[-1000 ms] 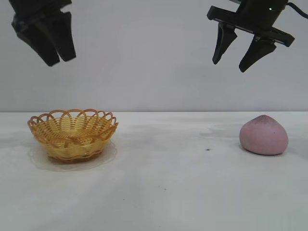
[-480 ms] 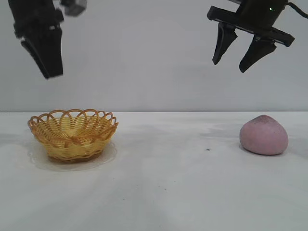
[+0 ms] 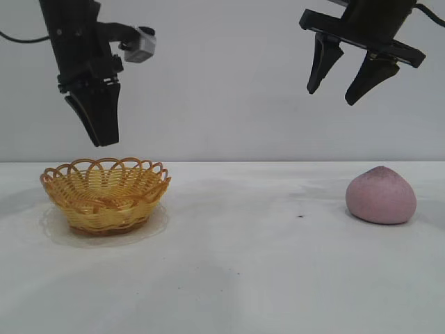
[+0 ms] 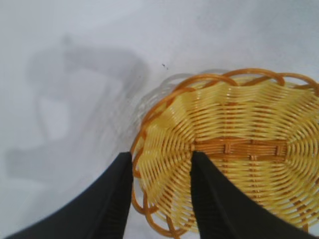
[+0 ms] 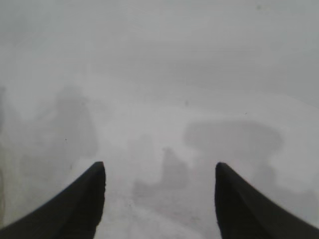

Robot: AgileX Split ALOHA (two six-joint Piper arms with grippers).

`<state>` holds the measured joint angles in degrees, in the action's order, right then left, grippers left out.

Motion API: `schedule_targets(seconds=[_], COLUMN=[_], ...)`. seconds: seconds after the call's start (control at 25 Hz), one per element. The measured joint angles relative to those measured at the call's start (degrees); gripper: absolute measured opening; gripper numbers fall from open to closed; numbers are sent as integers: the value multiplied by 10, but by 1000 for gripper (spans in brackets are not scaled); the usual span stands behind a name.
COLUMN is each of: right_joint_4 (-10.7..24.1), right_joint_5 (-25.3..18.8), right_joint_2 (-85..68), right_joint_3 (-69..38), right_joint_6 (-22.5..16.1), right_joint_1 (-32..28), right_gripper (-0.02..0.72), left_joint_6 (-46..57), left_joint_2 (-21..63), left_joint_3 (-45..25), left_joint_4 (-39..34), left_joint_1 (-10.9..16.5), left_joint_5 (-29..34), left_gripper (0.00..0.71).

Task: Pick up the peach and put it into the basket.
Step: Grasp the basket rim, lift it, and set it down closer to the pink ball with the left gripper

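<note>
Robot lab test bench

A bare white table [image 3: 229, 278] against a plain grey-white wall [image 3: 222, 83], with two black robot arms hanging over it and only a wicker basket [image 3: 104, 195] and a prop peach [image 3: 381, 195] set out.

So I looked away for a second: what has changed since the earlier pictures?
The left gripper has swung in and come down, now hanging just above the basket, fingers parted and holding nothing. The right gripper has stayed high and open, above and left of the peach. Peach and basket lie where they were on the table.
</note>
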<state>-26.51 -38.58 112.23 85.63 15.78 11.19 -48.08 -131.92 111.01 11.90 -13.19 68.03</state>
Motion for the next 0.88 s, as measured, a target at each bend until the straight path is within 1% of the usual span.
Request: schedule_targets(seconds=[0.28,0.32,0.36,0.4,0.44,0.48,0.6,0.64,0.8,0.88], right_joint_4=[0,0,0,0,0,0,0,0,0,0], right_joint_5=[1,1,1,1,1,1,2,2,2,2], right_joint_2=[0,0,0,0,0,0,0,0,0,0], right_joint_3=[0,0,0,0,0,0,0,0,0,0], right_joint_6=[1,1,1,1,1,1,2,3,5,5], right_joint_1=[0,0,0,0,0,0,0,0,0,0], right_gripper=[403,403,403,403,403,403,403,403,403,403], left_joint_6=[0,0,0,0,1,8,37,51,130,190], left_joint_2=[-32,-33,-33,-33,-33,-33,-33,-33,-13,5], left_joint_3=[1,1,1,1,5,9,28,36,55,57], left_joint_4=[-9,-9,-9,-7,-6,-5,1,1,1,1], left_joint_1=[0,0,0,-1,-2,-3,-3,-3,-3,-3], left_joint_5=[1,1,1,5,12,17,25,25,23,22], left_gripper=[281,198,136,84,57,69,69,0,0,0])
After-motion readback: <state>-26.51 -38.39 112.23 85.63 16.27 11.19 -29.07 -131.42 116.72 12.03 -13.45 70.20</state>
